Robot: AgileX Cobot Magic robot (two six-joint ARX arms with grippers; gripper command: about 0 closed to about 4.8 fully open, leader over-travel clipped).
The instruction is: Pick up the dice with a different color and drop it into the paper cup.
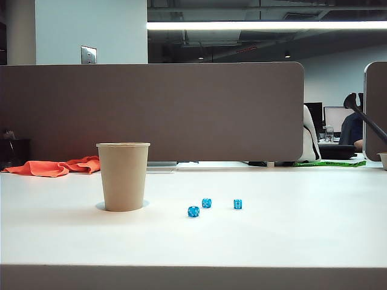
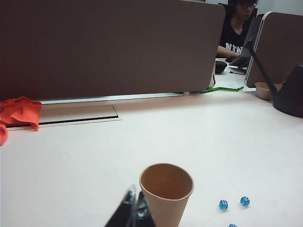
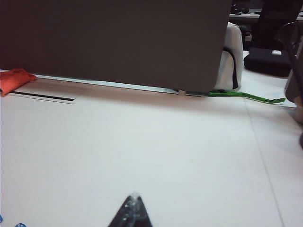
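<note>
The tan paper cup (image 1: 123, 176) stands upright left of the table's middle, and the left wrist view looks down at its open mouth (image 2: 165, 182). The dice with a different color shows in no view. Three blue dice (image 1: 193, 211) (image 1: 207, 203) (image 1: 237, 204) lie to the right of the cup. My left gripper (image 2: 134, 196) is shut and empty, held level high above the table, well clear of the cup. The right gripper (image 3: 134, 197) is shut with nothing in it, over bare table well away from the cup. Neither gripper appears in the exterior view.
An orange cloth (image 1: 54, 167) lies at the back left, against the grey divider panel (image 1: 151, 112). A black cone-shaped object (image 2: 289, 92) and a small bowl (image 2: 265, 90) stand at the far right. A green strip (image 3: 246, 96) lies by the panel's end.
</note>
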